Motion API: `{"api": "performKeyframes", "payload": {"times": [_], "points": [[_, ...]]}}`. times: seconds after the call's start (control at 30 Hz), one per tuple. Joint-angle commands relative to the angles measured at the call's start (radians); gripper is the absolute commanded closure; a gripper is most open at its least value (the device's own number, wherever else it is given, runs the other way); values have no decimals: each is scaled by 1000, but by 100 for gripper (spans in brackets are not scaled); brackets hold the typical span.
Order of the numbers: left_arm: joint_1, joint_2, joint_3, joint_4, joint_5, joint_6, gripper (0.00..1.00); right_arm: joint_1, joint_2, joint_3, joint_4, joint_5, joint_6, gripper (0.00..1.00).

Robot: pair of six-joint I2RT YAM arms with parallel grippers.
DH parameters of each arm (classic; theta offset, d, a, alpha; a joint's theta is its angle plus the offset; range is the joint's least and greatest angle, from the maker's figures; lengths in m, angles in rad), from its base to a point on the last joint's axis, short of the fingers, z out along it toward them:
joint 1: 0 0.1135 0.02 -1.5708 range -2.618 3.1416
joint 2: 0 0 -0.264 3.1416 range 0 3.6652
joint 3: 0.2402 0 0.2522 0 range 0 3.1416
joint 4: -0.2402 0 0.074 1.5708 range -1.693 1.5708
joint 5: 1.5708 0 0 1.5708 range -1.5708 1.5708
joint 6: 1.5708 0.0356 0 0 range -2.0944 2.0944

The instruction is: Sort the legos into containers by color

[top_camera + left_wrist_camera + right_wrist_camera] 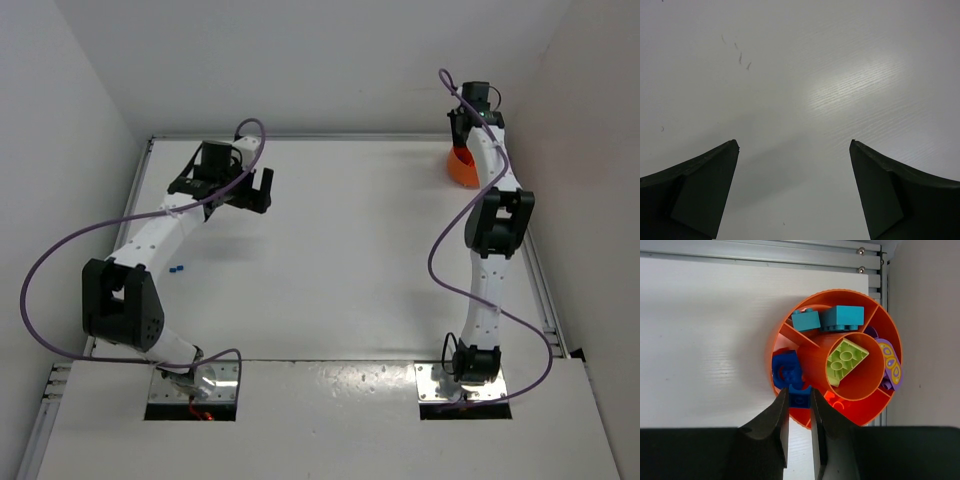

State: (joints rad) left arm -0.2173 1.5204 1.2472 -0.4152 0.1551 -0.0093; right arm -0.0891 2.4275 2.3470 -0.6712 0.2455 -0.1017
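Right hand [799, 391] pinches a small blue brick [800, 399] over the edge of the orange tub [867, 407].
Its jaws stand narrow on the glossy brick. The round, smooth plastic tub sits at the counter's [350, 260] far right corner, studded cyan bricks [835, 317] and a lime piece [845, 360] inside its dividers. The left hand [794, 145] gapes wide above bare, faintly grained white counter.

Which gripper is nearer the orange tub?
Right. The right gripper sits at the rim of the orange tub, pinching a blue brick; the left gripper hangs open over bare table, far across.
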Motion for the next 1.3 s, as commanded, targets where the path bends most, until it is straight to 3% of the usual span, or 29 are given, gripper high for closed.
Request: {"api": "performKeyframes", "payload": {"times": [0.0, 0.33, 0.57, 0.73, 0.83, 0.87, 0.9, 1.13, 1.27], "points": [[-8, 4, 34, 7, 0, -18, 0, -8, 8, 57, 50, 37, -13, 89], [-8, 4, 43, -2, 9, -18, 0, -8, 18, 66, 50, 37, -13, 63], [-8, -8, 34, -2, -2, -18, 0, -8, -1, 66, 50, 15, -13, 60], [13, -126, -29, -2, -69, 17, 0, 5, -71, 66, 1, -158, -13, 60], [68, -184, -54, -78, -100, 40, 6, 40, -97, 32, -48, -325, -22, 42], [85, -193, -54, -108, -100, 40, 11, 51, -97, 20, -59, -351, -23, 12], [104, -203, -64, -137, -100, 51, 14, 74, -107, 20, -74, -418, -23, 0], [381, -325, -164, -350, -60, 228, 20, 164, -116, -37, -149, -636, 20, 0], [587, -336, -203, -451, 139, 435, 20, 225, -116, -64, -203, -661, 20, 0]]}}
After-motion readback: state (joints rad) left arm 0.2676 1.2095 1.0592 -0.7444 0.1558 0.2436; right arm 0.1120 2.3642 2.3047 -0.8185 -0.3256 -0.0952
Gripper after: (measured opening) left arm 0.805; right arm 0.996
